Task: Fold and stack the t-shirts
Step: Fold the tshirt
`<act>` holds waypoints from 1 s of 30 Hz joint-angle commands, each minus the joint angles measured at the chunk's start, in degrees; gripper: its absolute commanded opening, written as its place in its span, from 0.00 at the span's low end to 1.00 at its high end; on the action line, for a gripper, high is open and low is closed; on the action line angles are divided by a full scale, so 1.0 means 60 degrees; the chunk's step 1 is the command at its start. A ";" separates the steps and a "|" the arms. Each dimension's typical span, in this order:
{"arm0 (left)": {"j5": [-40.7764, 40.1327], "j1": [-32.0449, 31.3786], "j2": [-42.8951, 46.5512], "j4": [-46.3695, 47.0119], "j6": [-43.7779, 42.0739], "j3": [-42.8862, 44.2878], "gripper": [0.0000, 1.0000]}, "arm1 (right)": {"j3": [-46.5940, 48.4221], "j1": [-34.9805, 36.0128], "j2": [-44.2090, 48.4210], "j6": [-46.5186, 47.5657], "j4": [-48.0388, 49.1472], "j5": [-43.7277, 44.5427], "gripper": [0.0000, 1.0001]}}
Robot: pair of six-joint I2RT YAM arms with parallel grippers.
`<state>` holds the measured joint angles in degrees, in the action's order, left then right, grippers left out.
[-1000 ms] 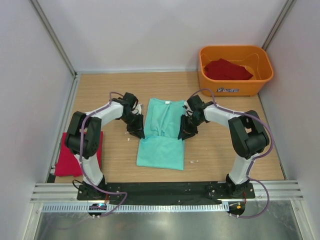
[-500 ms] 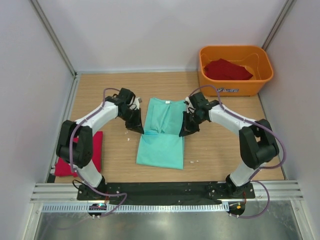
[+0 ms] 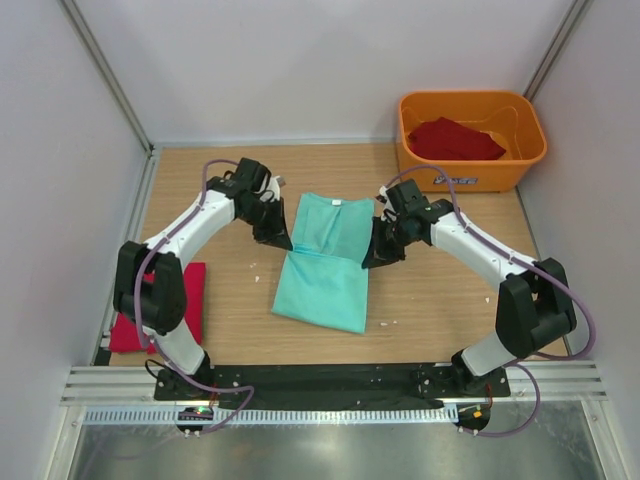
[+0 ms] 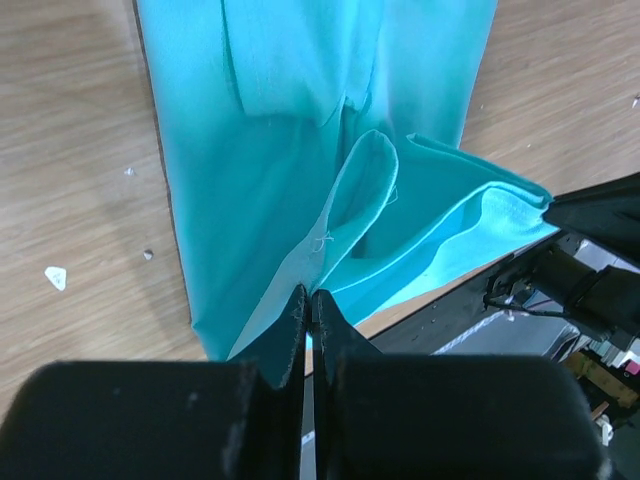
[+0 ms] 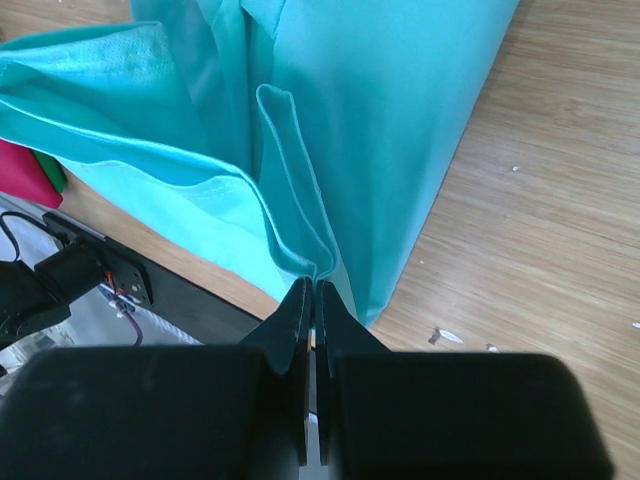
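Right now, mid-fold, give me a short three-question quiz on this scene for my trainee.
1. True or false: the left pincer and right pincer are both shut on the teal t-shirt.
2. Where does the folded red t-shirt lie? A. by the left arm; B. by the right arm; C. under the teal one.
3. Fill in: inside the orange tub, the crumpled t-shirt is ___.
Key: 1 true; 2 A; 3 red.

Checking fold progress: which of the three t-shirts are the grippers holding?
The mint-green t-shirt mid-table; left gripper and right gripper pinch its sides. One red shirt lies beside the left arm, another in the orange tub.
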<state>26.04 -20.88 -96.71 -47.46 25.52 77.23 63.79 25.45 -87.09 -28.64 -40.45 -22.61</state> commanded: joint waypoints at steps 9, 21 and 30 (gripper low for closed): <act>-0.0414 0.0097 -0.1473 -0.0658 -0.0254 0.1586 0.00 | 0.0911 -0.0183 -0.0865 0.0144 -0.0026 0.0458 0.01; -0.0502 0.0346 -0.2514 -0.0512 -0.0444 0.1981 0.00 | 0.1263 -0.0492 -0.1700 0.0453 -0.0012 0.0414 0.01; -0.0605 0.0375 -0.3203 -0.0586 -0.0474 0.2523 0.00 | 0.1438 -0.0741 -0.2316 0.0687 0.0105 0.0297 0.01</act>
<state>23.03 -19.05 -115.11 -50.50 23.55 89.47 69.93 21.54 -100.07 -26.00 -40.66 -20.62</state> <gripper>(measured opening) 0.006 0.053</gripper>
